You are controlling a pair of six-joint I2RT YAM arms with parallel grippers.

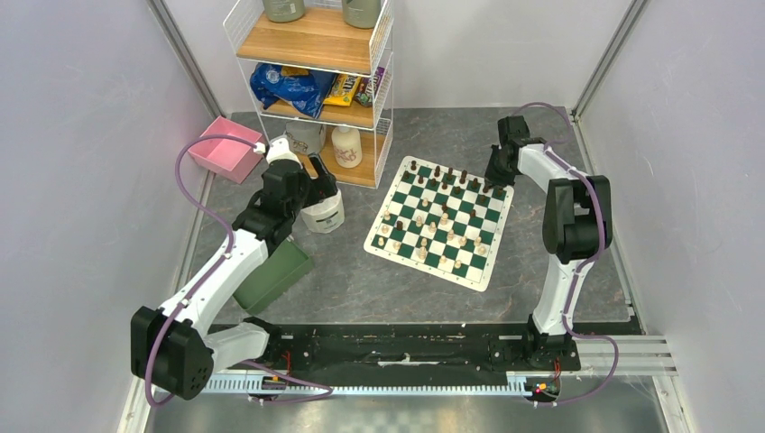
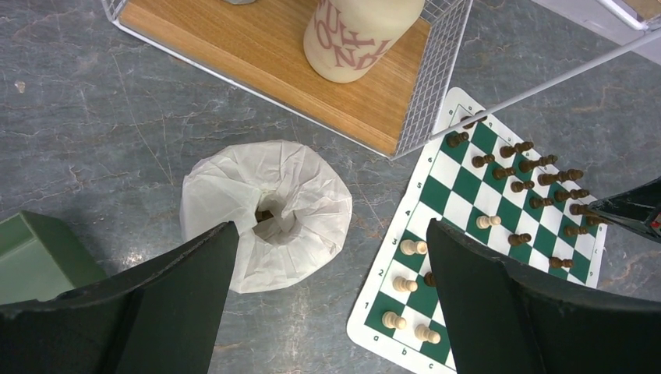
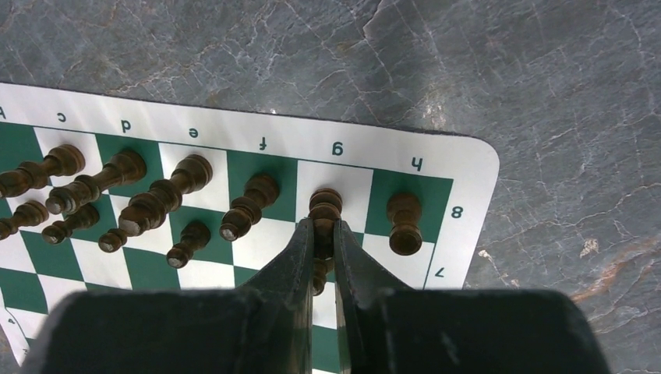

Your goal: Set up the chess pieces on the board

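Observation:
The green and white board [image 1: 387, 237] lies right of centre, with dark brown pieces along its far rows and cream pieces [image 1: 420, 253] on the near rows. My right gripper [image 3: 323, 234] is at the board's far right corner, shut on a dark brown piece [image 3: 325, 206] that stands on the g8 square, next to a dark piece on h8 [image 3: 404, 224]. In the top view the right gripper [image 1: 496, 176] is low over that corner. My left gripper [image 2: 327, 265] is open and empty, above a small white lined bin [image 2: 269, 210] left of the board [image 2: 448, 144].
A wire shelf rack [image 1: 316, 45] with wooden shelves, snack bags and a cream bottle [image 1: 345, 149] stands at the back. A pink bin [image 1: 227, 149] is at far left. A plain green bin [image 1: 275, 275] lies under my left arm. The white lined bin stands just in front of the rack.

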